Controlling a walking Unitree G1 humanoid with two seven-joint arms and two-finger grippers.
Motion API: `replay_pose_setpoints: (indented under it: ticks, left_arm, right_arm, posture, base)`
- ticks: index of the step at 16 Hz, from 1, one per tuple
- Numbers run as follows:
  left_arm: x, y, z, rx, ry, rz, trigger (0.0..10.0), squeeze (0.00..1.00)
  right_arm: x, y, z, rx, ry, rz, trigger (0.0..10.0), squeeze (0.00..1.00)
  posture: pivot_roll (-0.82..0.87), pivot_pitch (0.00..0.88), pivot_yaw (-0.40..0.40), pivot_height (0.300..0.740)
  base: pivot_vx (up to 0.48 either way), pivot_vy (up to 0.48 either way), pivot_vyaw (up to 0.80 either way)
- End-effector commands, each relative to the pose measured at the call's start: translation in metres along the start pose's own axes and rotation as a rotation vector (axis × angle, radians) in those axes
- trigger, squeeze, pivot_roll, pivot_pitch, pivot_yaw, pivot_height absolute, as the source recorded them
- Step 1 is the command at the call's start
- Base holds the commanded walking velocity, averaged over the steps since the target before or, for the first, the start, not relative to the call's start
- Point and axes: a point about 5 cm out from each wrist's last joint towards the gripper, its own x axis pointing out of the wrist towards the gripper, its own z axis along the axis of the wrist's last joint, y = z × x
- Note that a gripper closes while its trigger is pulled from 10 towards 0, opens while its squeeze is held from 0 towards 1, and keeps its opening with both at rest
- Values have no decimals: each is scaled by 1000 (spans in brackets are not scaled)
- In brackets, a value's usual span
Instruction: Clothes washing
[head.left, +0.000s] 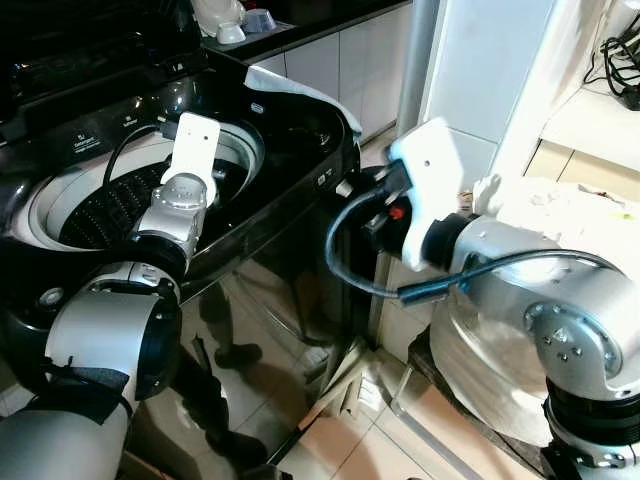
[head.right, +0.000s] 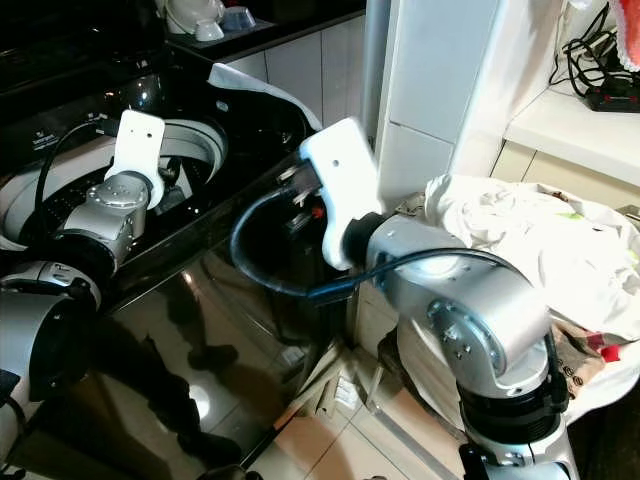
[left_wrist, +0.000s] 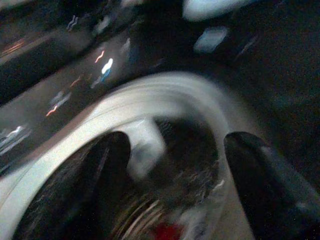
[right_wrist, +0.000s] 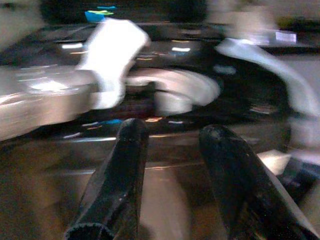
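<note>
Left eye view: we take the black top-loading washing machine (head.left: 280, 190) as landmark, lid up, drum (head.left: 110, 205) open. Our left gripper (left_wrist: 172, 165) hangs over the drum mouth, fingers spread wide, holding nothing. Our right gripper (right_wrist: 172, 165) sits beside the machine's front corner, fingers parted, also empty. The laundry, a white clothes heap (head.right: 530, 240), lies on a low stand well apart from the machine, on its right. Likely step: fetching a garment. We should turn toward the heap, close on one bunched fold, lift clear, and keep cloth off the machine rim.
</note>
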Motion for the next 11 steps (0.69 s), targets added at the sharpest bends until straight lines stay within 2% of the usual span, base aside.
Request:
replay_pose_setpoints:
  ticks: [1, 2, 3, 4, 5, 6, 7, 8, 9, 11]
  left_arm:
    - [-1, -16, 23, -55, -156, -141, 10000, 1000]
    - [-2, -26, 27, -78, -197, -217, 10000, 1000]
    - [-12, -51, 32, -123, -313, -421, 10000, 0]
    - [-25, -69, 33, -122, -409, -551, 10000, 0]
    - [-32, -76, 31, -128, -445, -613, 10000, 0]
    - [-44, -84, 29, -167, -486, -714, 10000, 0]
    - [-50, -88, 28, -189, -496, -772, 10000, 0]
    - [-66, -96, 23, -237, -484, -951, 10000, 0]
    - [-83, -103, 17, -211, -479, -1121, 10000, 0]
    - [-102, -108, 13, -185, -469, -1236, 10000, 0]
  right_arm:
    - [-4, -35, -1, -26, 44, -254, 10000, 0]
    - [-8, -45, -3, -55, 71, -328, 10000, 0]
    - [-19, -67, -4, -38, 109, -449, 10000, 0]
    - [-31, -87, -6, 37, 134, -559, 10000, 0]
    - [-37, -97, -8, 52, 145, -611, 10000, 1000]
    - [-49, -114, -15, 32, 189, -695, 10000, 1000]
    - [-54, -120, -19, 29, 209, -721, 10000, 1000]
    - [-61, -131, -30, 42, 259, -755, 10000, 1000]
    - [-65, -136, -38, 107, 285, -759, 10000, 1000]
    - [-74, -147, -47, 192, 306, -787, 10000, 1000]
  posture:
    - [-139, 0, 106, 740]
    - [-141, 0, 105, 740]
    - [-139, 0, 98, 740]
    - [-139, 0, 96, 740]
    - [-139, 0, 96, 740]
    - [-141, 0, 91, 740]
    - [-140, 0, 89, 740]
    - [-140, 0, 89, 740]
    - [-137, 0, 82, 740]
    - [-136, 0, 79, 740]
  base:
    - [0, 0, 0]
    - [0, 0, 0]
    - [0, 0, 0]
    - [0, 0, 0]
    - [0, 0, 0]
    - [0, 0, 0]
    - [0, 0, 0]
    - [0, 0, 0]
    - [0, 0, 0]
    - [0, 0, 0]
